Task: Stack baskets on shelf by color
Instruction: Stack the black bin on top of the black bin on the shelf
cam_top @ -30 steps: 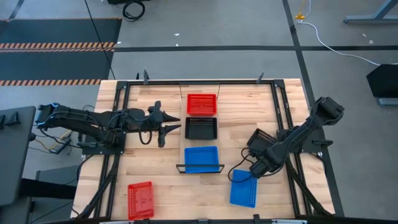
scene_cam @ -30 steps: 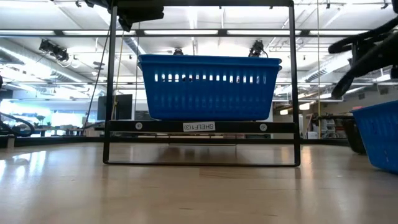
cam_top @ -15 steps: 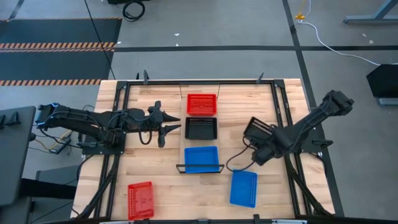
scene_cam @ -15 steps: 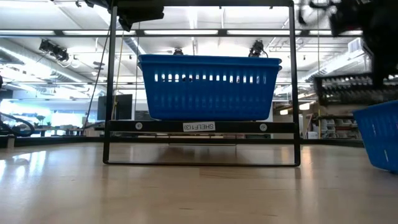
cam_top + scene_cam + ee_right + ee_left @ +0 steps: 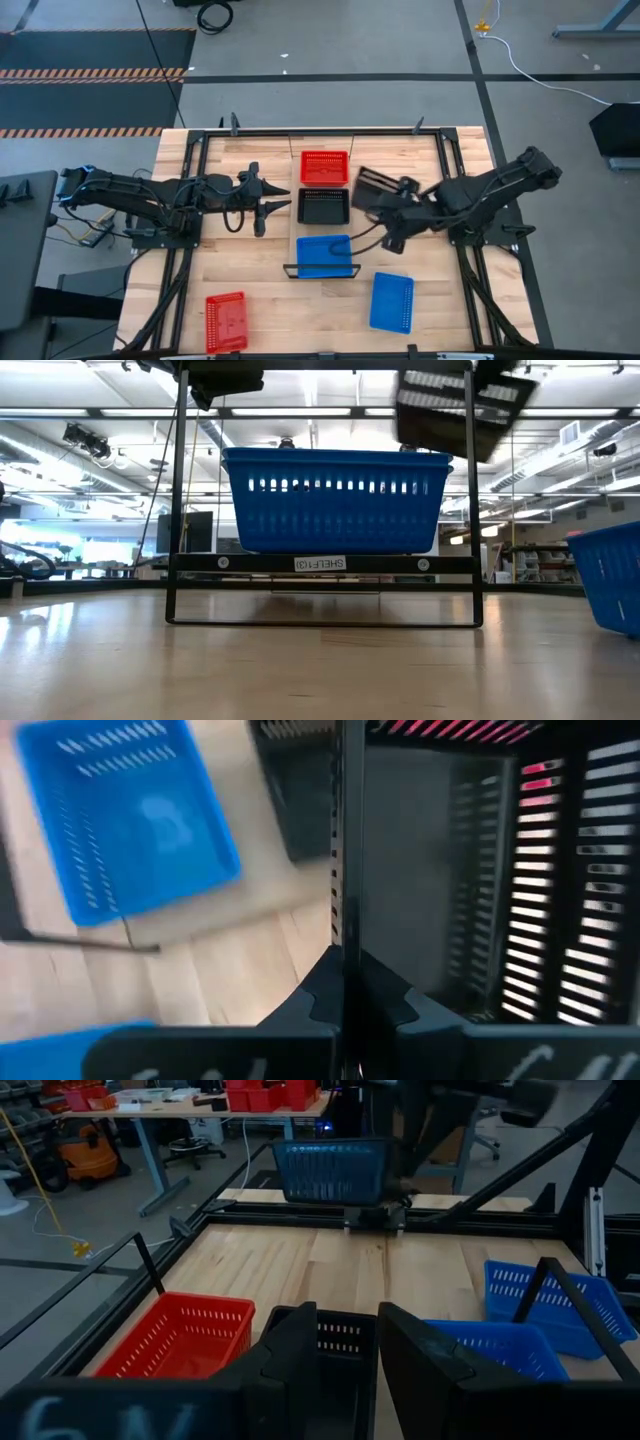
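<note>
Right gripper (image 5: 392,203): clamped on the thin wall of a black perforated plastic basket (image 5: 372,186), carried just beside the shelf (image 5: 322,268).
Handling: likely light, stiff, apt to swing; the rim suits gripping.
Left gripper (image 5: 283,208): part-open, empty, waiting beside the shelf.

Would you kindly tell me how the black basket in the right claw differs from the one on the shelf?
The held black basket hangs in the air, its wall pinched in the right claw; the shelved black basket sits on the shelf between a red basket and a blue basket. The held one is tilted; the shelved one lies flat. Both have slotted sides.
</note>
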You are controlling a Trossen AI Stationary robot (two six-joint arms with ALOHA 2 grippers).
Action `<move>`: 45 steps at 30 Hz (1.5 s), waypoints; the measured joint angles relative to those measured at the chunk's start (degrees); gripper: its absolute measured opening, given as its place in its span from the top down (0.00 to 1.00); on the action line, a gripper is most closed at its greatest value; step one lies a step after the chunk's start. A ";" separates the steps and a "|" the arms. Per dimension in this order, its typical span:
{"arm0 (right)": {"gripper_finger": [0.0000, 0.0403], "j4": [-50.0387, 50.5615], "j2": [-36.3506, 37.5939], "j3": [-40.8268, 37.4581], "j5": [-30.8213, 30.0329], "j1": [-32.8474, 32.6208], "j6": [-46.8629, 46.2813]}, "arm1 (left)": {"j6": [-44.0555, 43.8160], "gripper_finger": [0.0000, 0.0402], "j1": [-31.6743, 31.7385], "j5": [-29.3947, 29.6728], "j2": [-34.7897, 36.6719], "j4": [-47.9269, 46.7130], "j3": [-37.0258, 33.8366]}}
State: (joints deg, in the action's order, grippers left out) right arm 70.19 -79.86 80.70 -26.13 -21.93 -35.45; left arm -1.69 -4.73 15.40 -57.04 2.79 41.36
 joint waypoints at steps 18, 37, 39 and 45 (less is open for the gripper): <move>0.97 -10.66 -18.38 9.67 3.02 10.55 28.31 | -0.04 0.71 0.00 0.00 0.00 -0.11 0.00; 0.97 -18.64 -19.60 9.10 11.29 14.62 28.33 | -0.04 0.71 0.00 0.02 0.00 -0.13 -0.02; 0.96 -18.77 -19.60 9.10 11.30 14.60 28.07 | -0.04 0.71 0.00 0.00 0.00 -0.13 -0.02; 0.96 -19.33 -20.55 9.09 11.29 14.62 27.93 | -0.04 0.71 0.00 0.02 0.00 -0.12 -0.02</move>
State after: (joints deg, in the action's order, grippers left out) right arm 50.86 -100.41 89.79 -14.84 -7.31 -7.52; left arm -1.74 -4.73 15.42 -57.04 2.67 41.34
